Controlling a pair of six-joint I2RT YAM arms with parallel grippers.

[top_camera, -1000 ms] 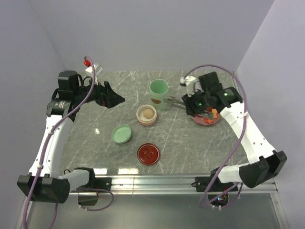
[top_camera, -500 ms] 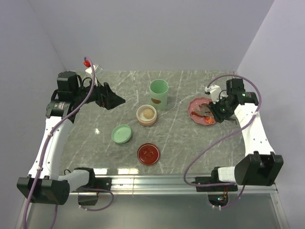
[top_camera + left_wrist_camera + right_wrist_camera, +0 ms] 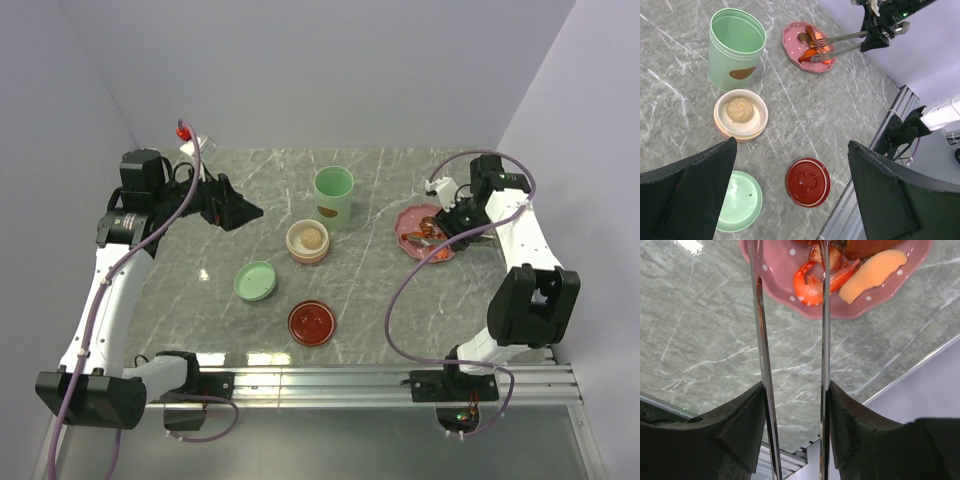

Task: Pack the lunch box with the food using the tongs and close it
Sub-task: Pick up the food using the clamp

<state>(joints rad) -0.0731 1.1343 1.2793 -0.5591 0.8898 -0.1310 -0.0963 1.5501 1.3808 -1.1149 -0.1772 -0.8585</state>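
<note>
An open-topped green canister (image 3: pixel 333 197) stands upright on the marble table (image 3: pixel 380 290), upper centre of the top view. To its right, the pink plate (image 3: pixel 412 232) carries the food (image 3: pixel 812 282). A cream bowl (image 3: pixel 307 241) below the canister holds a pale bun (image 3: pixel 738 108). A green lid (image 3: pixel 256 281) and a red lid (image 3: pixel 312 323) lie lower. The right gripper (image 3: pixel 794 390) clamps the tongs (image 3: pixel 840 42), tips over the plate. The left gripper (image 3: pixel 791 145), upper left, has its fingers wide apart.

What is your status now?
Left gripper open, empty. Right gripper holds thin silver metal tongs, tips at red-orange food pieces on pink dotted plate. Nothing in the way.
</note>
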